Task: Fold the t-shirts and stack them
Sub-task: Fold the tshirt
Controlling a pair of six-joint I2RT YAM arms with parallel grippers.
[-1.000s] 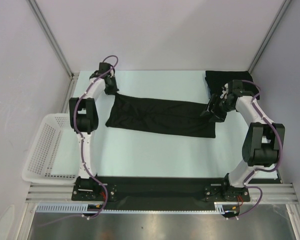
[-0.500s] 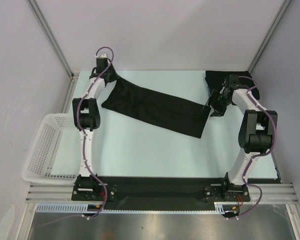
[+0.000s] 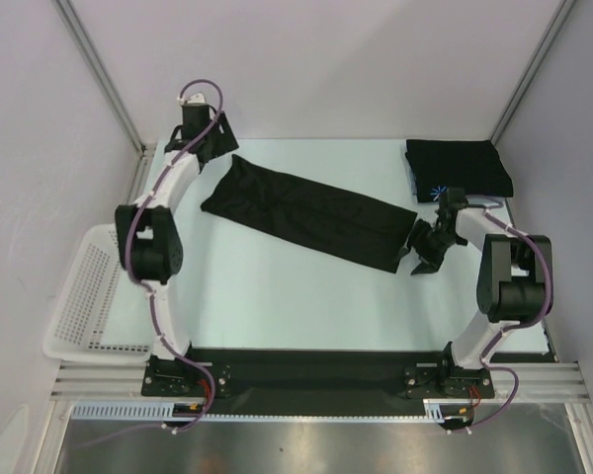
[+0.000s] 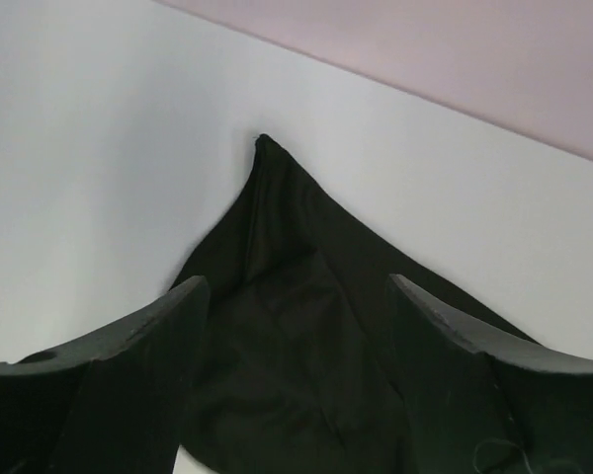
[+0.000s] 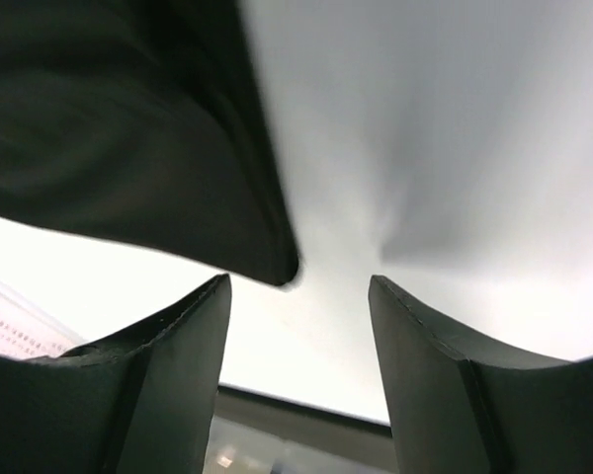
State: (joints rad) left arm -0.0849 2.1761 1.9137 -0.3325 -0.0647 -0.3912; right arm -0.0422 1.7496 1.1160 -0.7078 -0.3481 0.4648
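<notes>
Pale lilac walls [image 3: 306,59] enclose a light table [image 3: 277,296].

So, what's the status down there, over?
Both jaws open, nothing held. Long t-shirt flat at centre, folded t-shirt far right. Nothing in the way.

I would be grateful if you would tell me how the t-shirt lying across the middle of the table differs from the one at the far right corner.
The middle t-shirt is stretched into a long, narrow band, while the corner t-shirt is folded into a compact rectangle. The middle t-shirt runs diagonally across the table, while the corner t-shirt sits square to its edges. Both are black and lie flat.
</notes>
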